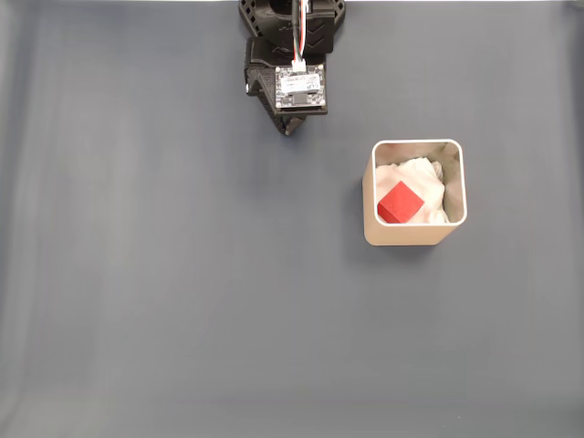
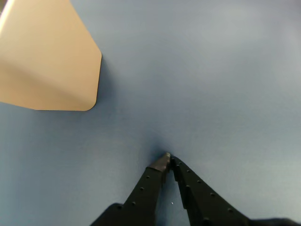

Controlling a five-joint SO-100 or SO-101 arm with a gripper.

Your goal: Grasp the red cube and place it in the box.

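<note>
Gripper seen clenched in wrist view: black fingertips met at one point, nothing held between them, tips hung over bare grey-blue table. In fixed view, gripper found at top centre below arm's circuit board, pointed downward in picture. Box set well apart from gripper, to lower right in fixed view; its beige outer wall shown at upper left in wrist view. Red cube lodged inside box, tilted, rested on white padding.
</note>
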